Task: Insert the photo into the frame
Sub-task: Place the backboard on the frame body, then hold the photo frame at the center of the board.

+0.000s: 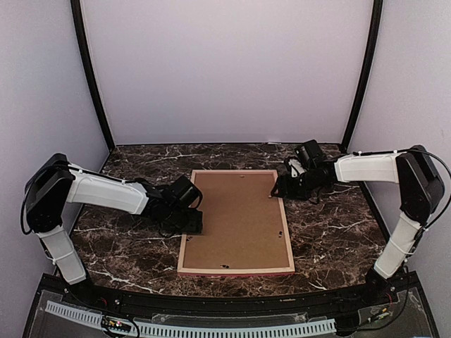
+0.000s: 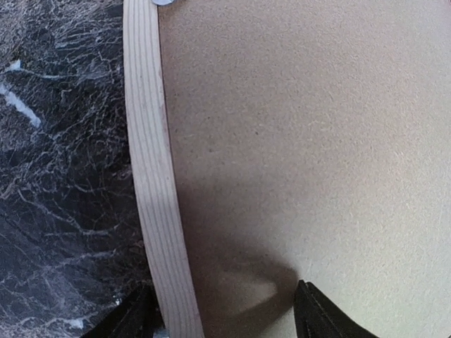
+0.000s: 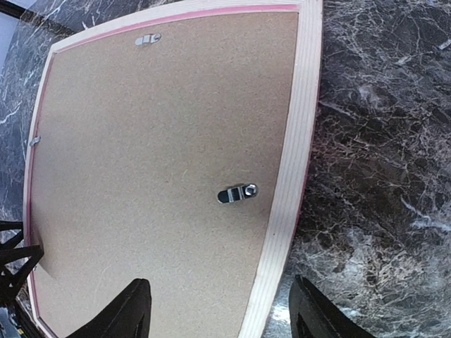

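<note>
The frame [image 1: 236, 270] lies face down on the marble table [image 1: 331, 232], one long rail between the spread fingers of the left gripper [image 2: 225, 311] and the opposite rail between those of the right gripper [image 3: 222, 310], neither clamped on anything; the photo shows in no view. The brown backing board [image 1: 236, 218] likely has to come out first, and the metal turn clip [image 3: 237, 192] just ahead of the right gripper already points inward, clear of the rail. The rails are pale, straight-grained wood with a pink outer edge.

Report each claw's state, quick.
Left claw: open, astride the frame at its left rail, gripping nothing.
Right claw: open, astride the right rail, gripping nothing.
</note>
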Available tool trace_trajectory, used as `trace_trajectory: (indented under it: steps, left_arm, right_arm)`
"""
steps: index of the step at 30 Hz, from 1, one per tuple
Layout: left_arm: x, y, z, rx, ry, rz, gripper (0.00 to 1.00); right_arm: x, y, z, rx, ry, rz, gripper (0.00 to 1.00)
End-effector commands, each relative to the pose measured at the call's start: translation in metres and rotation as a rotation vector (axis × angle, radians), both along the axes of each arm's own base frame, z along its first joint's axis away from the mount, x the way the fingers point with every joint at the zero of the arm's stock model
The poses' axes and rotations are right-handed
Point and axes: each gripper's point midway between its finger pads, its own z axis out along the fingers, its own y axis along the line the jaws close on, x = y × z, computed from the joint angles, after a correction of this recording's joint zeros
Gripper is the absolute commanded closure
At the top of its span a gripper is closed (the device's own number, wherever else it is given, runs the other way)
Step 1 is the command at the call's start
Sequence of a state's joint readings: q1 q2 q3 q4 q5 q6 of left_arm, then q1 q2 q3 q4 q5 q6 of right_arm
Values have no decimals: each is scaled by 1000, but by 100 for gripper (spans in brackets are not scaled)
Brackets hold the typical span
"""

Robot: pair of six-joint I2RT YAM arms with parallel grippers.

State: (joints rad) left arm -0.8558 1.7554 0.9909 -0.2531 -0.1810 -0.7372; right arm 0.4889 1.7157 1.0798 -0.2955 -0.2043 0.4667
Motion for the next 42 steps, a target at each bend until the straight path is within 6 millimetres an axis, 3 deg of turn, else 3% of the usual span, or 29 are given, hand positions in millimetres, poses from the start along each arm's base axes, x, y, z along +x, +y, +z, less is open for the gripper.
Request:
trace_trajectory:
  steps: [1,4,9,21,34,42]
  left_arm:
    - [-7,4,26,-17,-22,-44,29]
    - [-3,0,48,-63,-65,-55,27]
    - [4,4,68,-122,-93,-45,26]
    - [22,32,89,-164,-138,-2,26]
    - [42,47,83,-128,-137,16,26]
    - [55,48,69,-70,-118,-3,26]
  right_arm:
    - [-1,-7,-10,-11,-1,0,35]
    - [-3,-5,-14,5,8,11,44]
    - [-7,-3,-22,14,25,23,56]
    - [-11,-14,-41,-36,41,5,62]
    - [-19,-14,-55,-37,68,17,66]
    - [-22,-20,-54,-63,66,16,76]
